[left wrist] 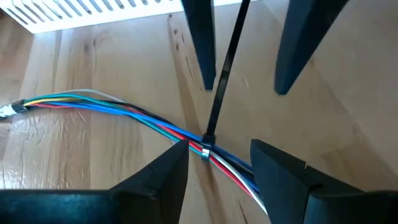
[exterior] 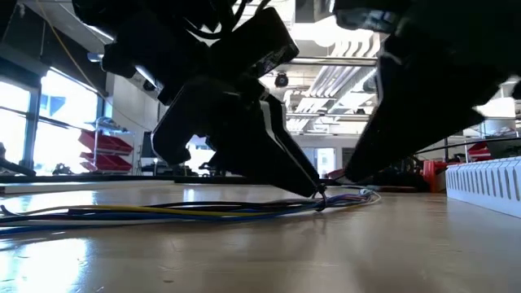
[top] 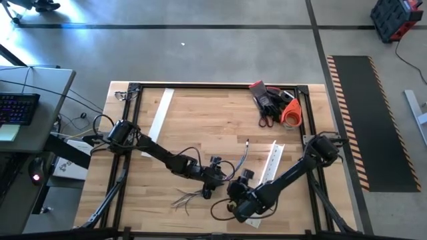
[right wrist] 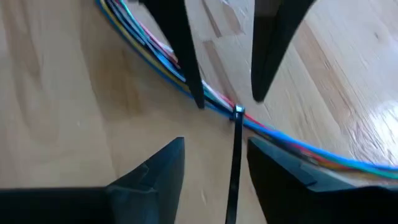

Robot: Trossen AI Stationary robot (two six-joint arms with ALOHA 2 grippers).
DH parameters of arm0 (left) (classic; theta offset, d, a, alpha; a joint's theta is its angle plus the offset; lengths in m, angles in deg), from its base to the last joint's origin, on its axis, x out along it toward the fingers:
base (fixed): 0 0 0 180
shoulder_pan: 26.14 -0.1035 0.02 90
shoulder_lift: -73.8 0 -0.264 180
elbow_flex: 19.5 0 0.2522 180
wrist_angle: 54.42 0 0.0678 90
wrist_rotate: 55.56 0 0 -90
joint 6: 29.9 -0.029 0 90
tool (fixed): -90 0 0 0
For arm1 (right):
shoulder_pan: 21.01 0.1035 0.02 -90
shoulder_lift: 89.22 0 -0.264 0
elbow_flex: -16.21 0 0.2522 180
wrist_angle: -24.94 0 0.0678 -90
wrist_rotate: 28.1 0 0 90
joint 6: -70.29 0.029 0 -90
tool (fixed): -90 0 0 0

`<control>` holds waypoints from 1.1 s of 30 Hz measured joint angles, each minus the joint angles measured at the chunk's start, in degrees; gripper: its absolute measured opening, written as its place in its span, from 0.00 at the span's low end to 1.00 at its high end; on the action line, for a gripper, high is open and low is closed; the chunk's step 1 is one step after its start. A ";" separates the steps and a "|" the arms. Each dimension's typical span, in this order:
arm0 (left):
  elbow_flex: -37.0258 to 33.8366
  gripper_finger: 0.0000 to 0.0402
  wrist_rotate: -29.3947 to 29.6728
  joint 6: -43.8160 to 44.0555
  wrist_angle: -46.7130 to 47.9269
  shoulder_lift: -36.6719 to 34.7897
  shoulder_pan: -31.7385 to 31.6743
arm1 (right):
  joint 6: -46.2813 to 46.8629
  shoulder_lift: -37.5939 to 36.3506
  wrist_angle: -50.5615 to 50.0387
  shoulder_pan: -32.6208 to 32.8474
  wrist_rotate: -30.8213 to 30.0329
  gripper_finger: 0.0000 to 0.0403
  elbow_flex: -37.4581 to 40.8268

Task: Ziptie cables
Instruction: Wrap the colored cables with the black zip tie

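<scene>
Pale butcher-block wood forms the table (top: pixel 200 120), set on a grey concrete floor with a striped mat to one side. No brand, label or writing can be read in any view.

At about six o'clock on the table the two grippers meet nose to nose. The left gripper (left wrist: pixel 214 158) has its fingers spread apart, straddling the cables (left wrist: pixel 112 109) without pinching them. The right gripper (right wrist: pixel 214 155) is likewise parted, with the black zip tie (right wrist: pixel 233 168) running up between its fingers, apparently untouched by them. The tie's small head sits on the bundle exactly between the two grippers.

The wrist views best reveal the wire colours: blue, red, yellow, white and teal, drawn together at the tie. From above, the cables (top: pixel 190 197) are thin greyish strands trailing toward eight o'clock of the grippers, and a bluish length running up the other way. The low view shows the bundle lying flat on the wood, cinched at a dark knot beneath the arms.

Outward, a white slotted channel strip (top: pixel 272 160) lies at about four o'clock, another white strip (top: pixel 159 113) at ten o'clock, and a heap of red, black and orange tools (top: pixel 273 103) at one o'clock.
</scene>
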 joint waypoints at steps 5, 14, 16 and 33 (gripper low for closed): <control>-0.19 0.34 -1.08 -0.58 -1.70 0.00 0.01 | -0.41 -0.01 1.17 -0.10 -0.24 0.19 0.57; -0.25 0.29 -3.08 -4.03 -3.07 0.00 0.01 | 2.40 -0.02 -0.05 1.87 -1.03 0.01 0.57; -0.26 0.29 -3.05 -6.16 -3.33 0.00 -0.02 | 3.91 -0.02 -0.86 2.25 -1.34 0.00 0.57; -0.17 0.23 -5.49 -12.13 -12.21 5.40 -0.47 | 6.76 -0.07 -1.92 3.21 -3.37 0.00 0.55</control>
